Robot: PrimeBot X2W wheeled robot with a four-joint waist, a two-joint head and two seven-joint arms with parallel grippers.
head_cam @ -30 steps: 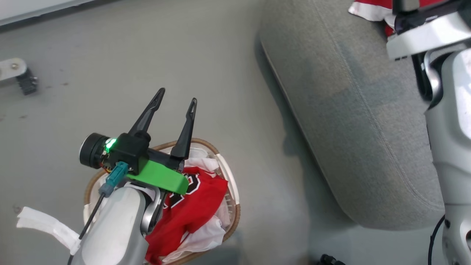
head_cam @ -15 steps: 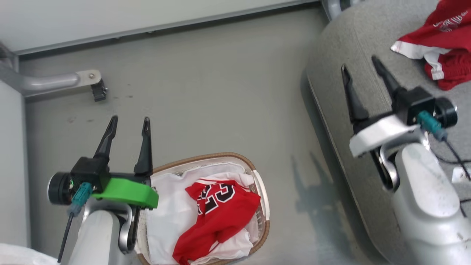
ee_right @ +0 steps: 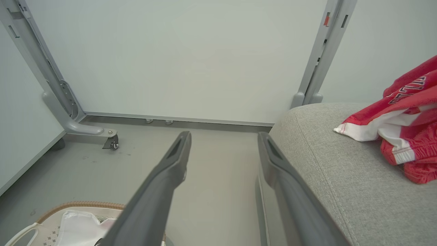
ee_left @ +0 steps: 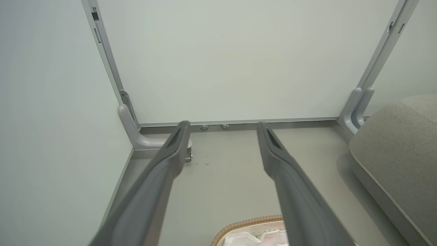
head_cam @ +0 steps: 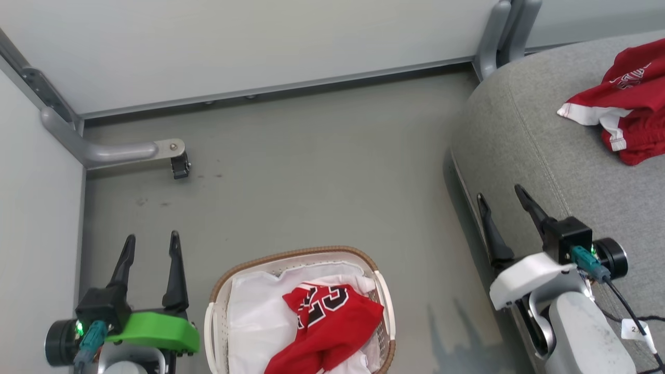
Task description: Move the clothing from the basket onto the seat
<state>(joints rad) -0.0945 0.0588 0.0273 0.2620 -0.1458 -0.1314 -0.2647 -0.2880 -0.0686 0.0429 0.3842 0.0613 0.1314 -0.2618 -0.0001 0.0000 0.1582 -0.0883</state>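
One jersey point(head_cam: 332, 322) lies crumpled in the basket point(head_cam: 291, 253), on a white sheet point(head_cam: 249, 311), just right of the fingers of the left gripper point(head_cam: 151, 236) and nearer the robot than their tips. Those fingers stand apart with nothing between them (bare floor point(head_cam: 311, 171) shows in the gap). A second jersey point(head_cam: 631, 119) rests on the sofa point(head_cam: 519, 135), beyond the fingertips of the right gripper point(head_cam: 500, 192) and off to their right, well apart from them. That gripper's fingers are likewise spread and empty, hanging at the sofa's near edge, the left finger above floor, the right one above grey fabric.

Floor point(head_cam: 311, 182): basket point(head_cam: 296, 253); sofa point(head_cam: 519, 156) w/ jersey point(head_cam: 636, 98)
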